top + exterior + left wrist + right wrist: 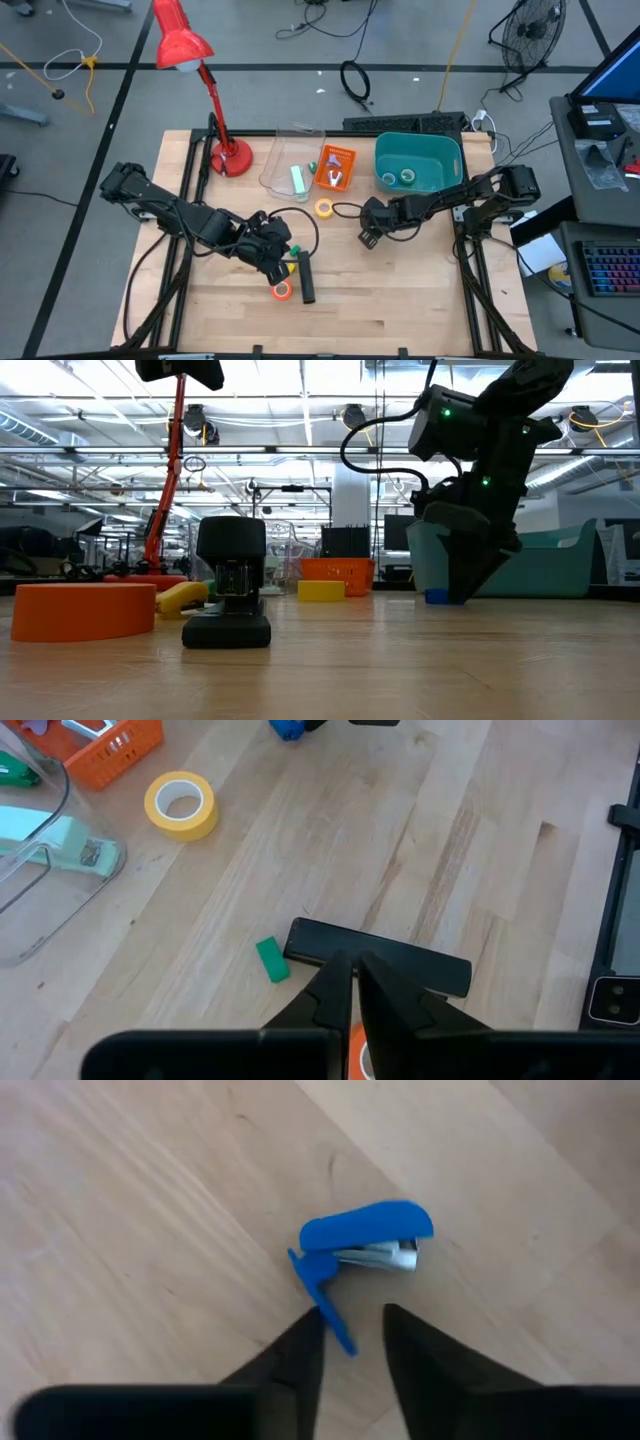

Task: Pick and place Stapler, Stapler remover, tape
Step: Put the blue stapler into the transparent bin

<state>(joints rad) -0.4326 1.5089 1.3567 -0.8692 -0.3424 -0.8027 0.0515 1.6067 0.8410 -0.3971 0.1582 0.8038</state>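
From above, you see the left gripper beside the black bar-shaped stapler and orange tape ring; the right gripper sits mid-table.

At table level, your stapler stands beside the orange ring.

Left wrist: fingers pinched together above the stapler.

Right wrist: fingers narrowly parted, empty, just short of the small blue staple remover.

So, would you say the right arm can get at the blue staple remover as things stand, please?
Probably yes: the right pincer hangs just above the blue staple remover, part open, with bare wooden table around it and nothing between.
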